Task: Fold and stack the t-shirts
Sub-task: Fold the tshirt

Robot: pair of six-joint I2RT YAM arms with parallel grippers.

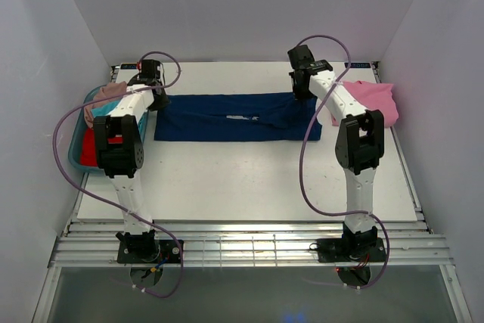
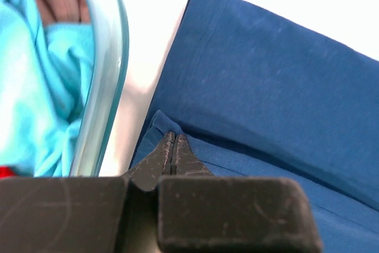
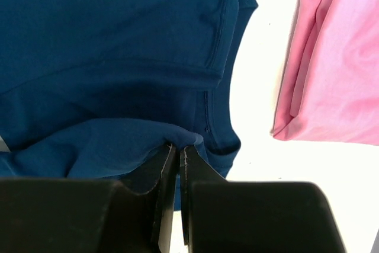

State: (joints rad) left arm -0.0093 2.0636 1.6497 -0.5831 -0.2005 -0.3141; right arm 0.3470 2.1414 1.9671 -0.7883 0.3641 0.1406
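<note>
Left pincer at nine o'clock, right pincer at three, each pinched the navy t-shirt thinly; I feared one slipping, skewing the fold.

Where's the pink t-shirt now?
In the top view, the pink t-shirt lies at the far right of the table, just past the right end of the navy t-shirt.

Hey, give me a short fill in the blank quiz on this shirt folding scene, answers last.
The left tool and right tool pinch opposite ends of the navy tee; neither is ____.
The pink tee lies on the navy tee's ____ side.
The bin stands at the ____ edge of the table.
Answers: open; right; left.
</note>
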